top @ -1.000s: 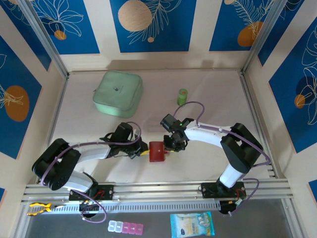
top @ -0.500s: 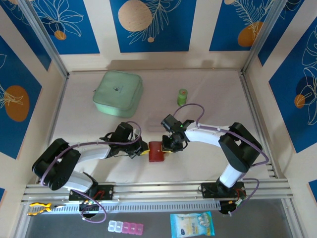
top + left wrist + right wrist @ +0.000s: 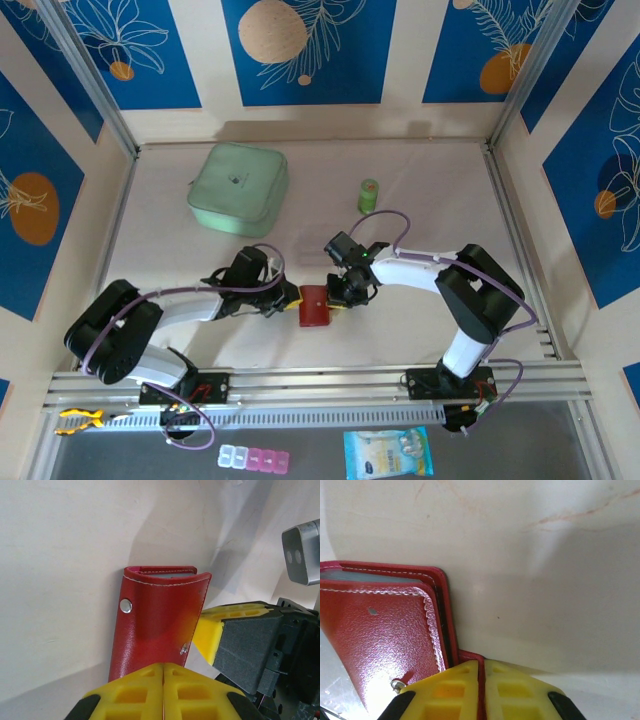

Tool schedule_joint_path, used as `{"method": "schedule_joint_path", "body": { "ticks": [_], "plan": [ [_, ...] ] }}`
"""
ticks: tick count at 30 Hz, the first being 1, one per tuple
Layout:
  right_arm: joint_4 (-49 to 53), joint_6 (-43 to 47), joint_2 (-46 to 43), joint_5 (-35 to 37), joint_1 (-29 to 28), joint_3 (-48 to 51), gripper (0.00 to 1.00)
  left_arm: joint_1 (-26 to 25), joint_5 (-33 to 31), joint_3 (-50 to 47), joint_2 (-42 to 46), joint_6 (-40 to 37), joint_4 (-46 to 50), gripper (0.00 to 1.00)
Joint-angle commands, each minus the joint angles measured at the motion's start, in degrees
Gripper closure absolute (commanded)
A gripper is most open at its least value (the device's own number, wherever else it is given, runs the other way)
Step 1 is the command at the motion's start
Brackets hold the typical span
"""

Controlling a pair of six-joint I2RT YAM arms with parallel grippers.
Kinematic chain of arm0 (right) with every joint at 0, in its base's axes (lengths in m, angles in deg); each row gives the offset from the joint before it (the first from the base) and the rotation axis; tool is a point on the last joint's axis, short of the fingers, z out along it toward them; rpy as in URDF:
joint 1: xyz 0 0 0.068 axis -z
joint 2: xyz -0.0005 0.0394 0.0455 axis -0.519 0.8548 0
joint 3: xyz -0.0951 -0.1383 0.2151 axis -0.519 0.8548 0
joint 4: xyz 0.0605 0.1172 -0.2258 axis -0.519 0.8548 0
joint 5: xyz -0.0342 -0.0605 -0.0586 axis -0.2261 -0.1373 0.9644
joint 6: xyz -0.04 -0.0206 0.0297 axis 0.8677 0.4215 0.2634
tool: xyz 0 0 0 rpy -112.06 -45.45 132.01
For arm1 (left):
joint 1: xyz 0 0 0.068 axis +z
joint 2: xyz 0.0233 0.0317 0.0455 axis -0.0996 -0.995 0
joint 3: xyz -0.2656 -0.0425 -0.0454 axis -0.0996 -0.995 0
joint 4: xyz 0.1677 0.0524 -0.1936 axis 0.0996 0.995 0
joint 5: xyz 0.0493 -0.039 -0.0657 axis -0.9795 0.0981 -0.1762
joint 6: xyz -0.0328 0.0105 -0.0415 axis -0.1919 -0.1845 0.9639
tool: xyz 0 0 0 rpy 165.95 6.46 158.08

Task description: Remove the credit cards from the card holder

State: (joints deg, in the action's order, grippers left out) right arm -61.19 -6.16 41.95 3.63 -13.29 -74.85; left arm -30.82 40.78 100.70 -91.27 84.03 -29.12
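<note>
The red card holder (image 3: 314, 307) lies folded on the table between my two grippers. My left gripper (image 3: 291, 301) is shut empty at its left edge; in the left wrist view the red cover (image 3: 155, 620) runs down behind the closed yellow jaws (image 3: 163, 666). My right gripper (image 3: 338, 300) is shut on the holder's small red tab, which shows between the yellow jaws (image 3: 481, 662) beside the stitched cover (image 3: 380, 630). The right gripper's yellow and black finger (image 3: 240, 635) stands close to the holder's right side. The credit cards are hidden.
A pale-green square pouch (image 3: 238, 188) sits at the back left and a small green cylinder (image 3: 369, 194) at the back middle. In front of the rail lie a pill organiser (image 3: 255, 459) and a blue packet (image 3: 389, 452).
My right gripper has slid a little left onto the holder and closed on its tab. The holder has shifted slightly left. The left arm has stayed put.
</note>
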Motion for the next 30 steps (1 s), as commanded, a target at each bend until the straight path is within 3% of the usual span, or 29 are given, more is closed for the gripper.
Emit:
{"method": "schedule_joint_path", "body": {
  "ticks": [1, 5, 13, 30],
  "plan": [
    [2.9, 1.2, -1.1, 0.9, 0.8, -0.8, 0.92, 0.5, -1.9, -0.5, 2.7, -0.6, -0.7, 0.89],
    [5.7, 3.6, -3.6, 1.0, 2.8, -0.8, 0.93, 1.3, -4.1, 0.3, 5.5, -3.0, 2.7, 0.83],
    [10.7, 7.2, -7.6, -0.7, 5.3, -2.5, 0.93, 3.9, -9.7, 1.6, 10.5, -6.9, 8.5, 0.82],
    [12.3, -1.3, -7.6, 0.5, 0.2, -11.4, 0.97, 7.0, -7.5, 1.7, 10.0, -8.4, 6.7, 0.81]
  ]
}}
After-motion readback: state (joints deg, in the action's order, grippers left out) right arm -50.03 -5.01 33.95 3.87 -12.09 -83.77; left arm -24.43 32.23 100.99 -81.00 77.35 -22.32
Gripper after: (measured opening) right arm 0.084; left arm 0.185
